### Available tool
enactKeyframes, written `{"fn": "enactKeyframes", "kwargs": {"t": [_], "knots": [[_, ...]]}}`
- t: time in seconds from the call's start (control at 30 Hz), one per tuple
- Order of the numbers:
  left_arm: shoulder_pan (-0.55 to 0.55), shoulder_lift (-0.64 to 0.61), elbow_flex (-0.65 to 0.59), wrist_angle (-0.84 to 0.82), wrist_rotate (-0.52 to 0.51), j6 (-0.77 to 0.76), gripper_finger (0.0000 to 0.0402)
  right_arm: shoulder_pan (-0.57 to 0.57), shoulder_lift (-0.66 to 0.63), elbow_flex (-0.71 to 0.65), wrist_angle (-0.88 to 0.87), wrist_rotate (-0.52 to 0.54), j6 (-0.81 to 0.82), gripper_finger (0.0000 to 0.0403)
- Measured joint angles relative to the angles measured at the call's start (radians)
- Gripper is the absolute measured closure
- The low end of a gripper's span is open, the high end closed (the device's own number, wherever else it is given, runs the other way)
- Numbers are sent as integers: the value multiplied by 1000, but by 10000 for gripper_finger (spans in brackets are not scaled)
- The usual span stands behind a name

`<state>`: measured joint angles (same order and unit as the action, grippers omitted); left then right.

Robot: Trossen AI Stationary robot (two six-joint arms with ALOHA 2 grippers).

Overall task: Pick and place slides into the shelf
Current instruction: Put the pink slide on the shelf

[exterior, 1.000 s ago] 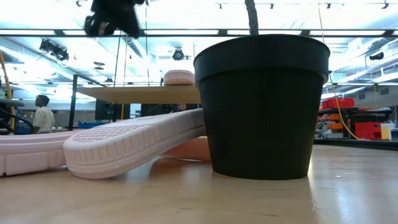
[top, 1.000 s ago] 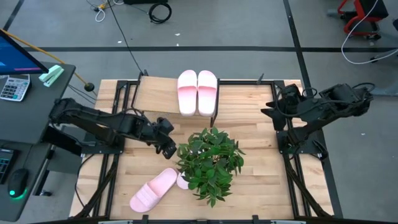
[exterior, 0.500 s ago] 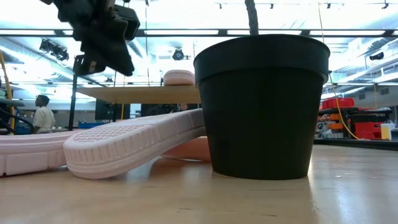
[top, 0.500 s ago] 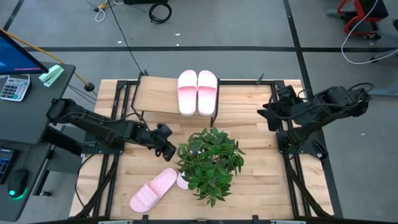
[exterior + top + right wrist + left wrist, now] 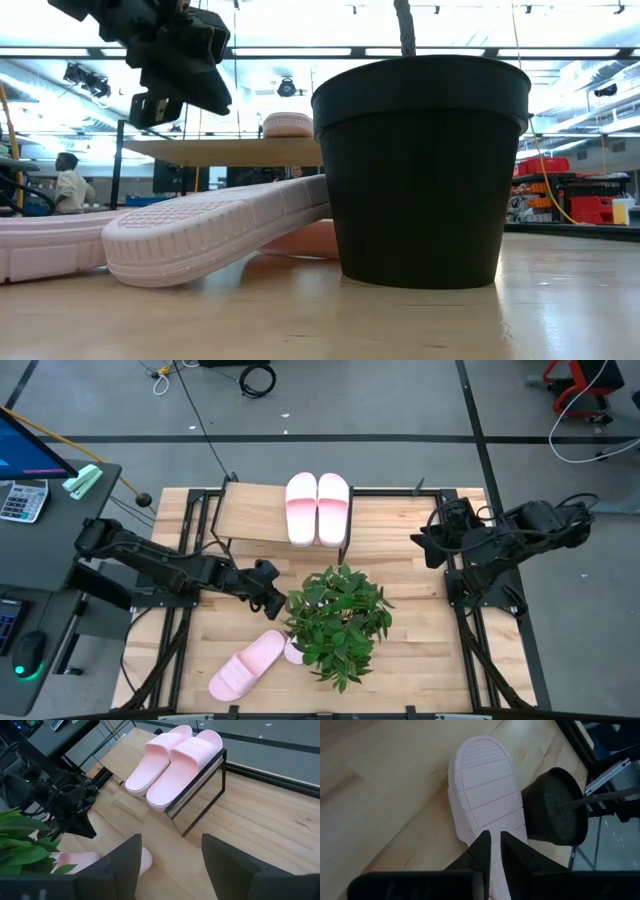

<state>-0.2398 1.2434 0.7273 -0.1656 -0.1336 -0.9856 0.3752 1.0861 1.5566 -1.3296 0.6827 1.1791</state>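
Observation:
Two pale pink slides lie side by side, straps up, on the right end of the light-wood shelf, also in the right wrist view. A third slide lies strap up on the table, and a fourth slide that is mostly hidden under the plant lies sole up, tilted beside the pot. My left gripper hangs above the sole-up slide, clear of it, fingers shut to a narrow slit. My right gripper waits at the table's right side, open.
A leafy plant in a black pot stands mid-table, right beside the loose slides and close to my left gripper. The shelf's left half is bare board. Black frame rails run along both table sides.
My left gripper has come down and moved a little toward the table's near edge, closer to the sole-up slide and the plant. My right gripper has edged toward the table's left. The slides have stayed where they were.

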Motion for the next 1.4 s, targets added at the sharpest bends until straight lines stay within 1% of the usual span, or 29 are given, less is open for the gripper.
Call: {"fn": "enactKeyframes", "kwargs": {"t": [0.17,0.33,0.47,0.6,0.63,0.8,0.97,1.17,1.27,1.4], "knots": [[8,3,0,4,0,29,359,0,11,0,0,3,21,190],[8,68,1,23,0,9,356,0,20,0,3,3,32,190],[8,143,0,20,5,-25,335,0,30,0,12,2,33,190],[18,203,0,61,28,-32,303,0,37,0,17,1,34,190],[20,216,0,72,39,-33,294,0,39,0,18,1,34,190],[29,276,0,175,158,-46,253,0,40,0,27,-3,35,190],[28,317,0,210,185,-57,220,0,39,0,35,-3,35,190],[28,342,1,237,185,-95,200,0,39,0,41,-3,35,190],[22,362,1,286,190,-107,198,0,39,0,41,-3,33,190],[13,394,1,310,213,-112,203,0,39,0,43,-3,32,190]]}}
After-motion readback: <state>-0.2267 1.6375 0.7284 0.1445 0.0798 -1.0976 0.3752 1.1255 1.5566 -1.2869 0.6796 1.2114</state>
